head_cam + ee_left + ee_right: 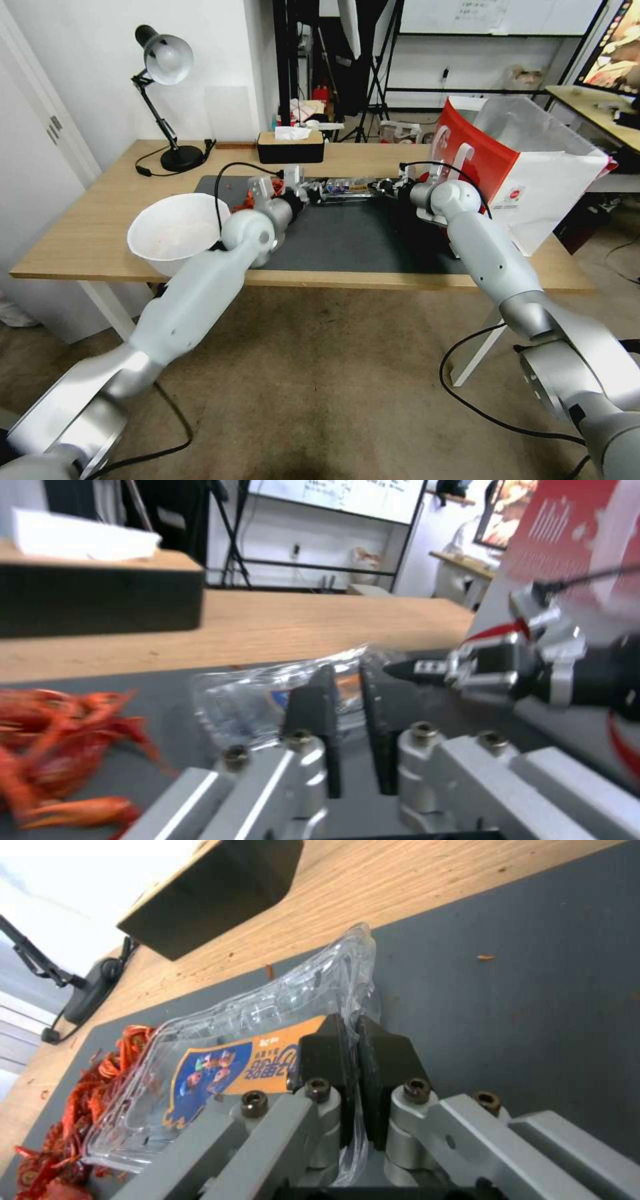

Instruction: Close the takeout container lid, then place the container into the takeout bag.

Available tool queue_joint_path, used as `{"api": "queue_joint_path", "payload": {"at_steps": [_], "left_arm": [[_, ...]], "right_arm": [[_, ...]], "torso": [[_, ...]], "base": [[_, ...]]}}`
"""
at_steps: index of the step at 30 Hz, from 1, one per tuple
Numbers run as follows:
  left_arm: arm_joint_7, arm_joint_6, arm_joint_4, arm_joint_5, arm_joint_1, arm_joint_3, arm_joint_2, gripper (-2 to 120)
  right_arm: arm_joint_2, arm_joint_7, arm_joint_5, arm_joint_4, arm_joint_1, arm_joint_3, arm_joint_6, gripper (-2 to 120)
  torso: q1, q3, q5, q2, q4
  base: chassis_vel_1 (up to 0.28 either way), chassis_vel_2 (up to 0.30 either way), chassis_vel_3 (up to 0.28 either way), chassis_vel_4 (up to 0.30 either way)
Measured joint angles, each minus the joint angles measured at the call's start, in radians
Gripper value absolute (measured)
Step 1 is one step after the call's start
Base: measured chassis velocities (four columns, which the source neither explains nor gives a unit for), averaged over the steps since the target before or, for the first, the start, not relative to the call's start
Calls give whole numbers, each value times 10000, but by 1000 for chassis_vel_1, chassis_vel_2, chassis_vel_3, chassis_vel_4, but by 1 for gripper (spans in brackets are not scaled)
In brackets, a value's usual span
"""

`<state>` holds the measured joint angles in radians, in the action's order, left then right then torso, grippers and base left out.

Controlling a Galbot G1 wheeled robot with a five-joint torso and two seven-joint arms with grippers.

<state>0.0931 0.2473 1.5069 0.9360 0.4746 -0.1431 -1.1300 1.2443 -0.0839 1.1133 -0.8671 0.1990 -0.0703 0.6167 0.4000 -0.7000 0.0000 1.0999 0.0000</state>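
Takeout container (347, 189) lies lengthwise between both claws on dark mat (333, 240); right gripper (351, 1040) pinches its rim; left gripper (347, 690) slightly parted at opposite end.

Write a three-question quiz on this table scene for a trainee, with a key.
1. True or false: the right hand is clamped on an edge of the takeout container.
2. What lies on the grey mat beside the left hand? A) red crayfish B) a spoon C) a phone
3. Fill in: the takeout bag stands on the robot's ____ side.

Key: 1 true; 2 A; 3 right.
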Motion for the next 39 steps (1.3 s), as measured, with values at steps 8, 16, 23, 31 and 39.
{"api": "queue_joint_path", "payload": {"at_steps": [8,16,23,31,39], "left_arm": [[305,-275,1303,-1379,1282,402,913,40],[945,-428,2907,-2303,3274,1287,1664,69],[1145,-701,3833,-2801,4644,2051,1946,92],[2572,-1137,4903,-4178,6764,2371,1804,100],[3411,-971,5255,-4278,7263,2256,1830,100]], "right_arm": [[98,121,75,-156,28,-18,3,1],[112,169,152,-217,27,-1,1,1],[153,199,212,-255,-18,1,-5,1],[-167,577,492,-1028,308,-136,17,1],[-795,996,975,-1961,857,-464,84,1]], "torso": [[0,1,-1,0,0],[0,1,-1,1,2],[0,1,1,1,1],[-2,0,-1,3,11],[-1,0,3,3,3]], "base": [[0,0,0,0],[0,0,0,0],[0,0,0,0],[0,0,0,0],[0,0,0,0]]}}
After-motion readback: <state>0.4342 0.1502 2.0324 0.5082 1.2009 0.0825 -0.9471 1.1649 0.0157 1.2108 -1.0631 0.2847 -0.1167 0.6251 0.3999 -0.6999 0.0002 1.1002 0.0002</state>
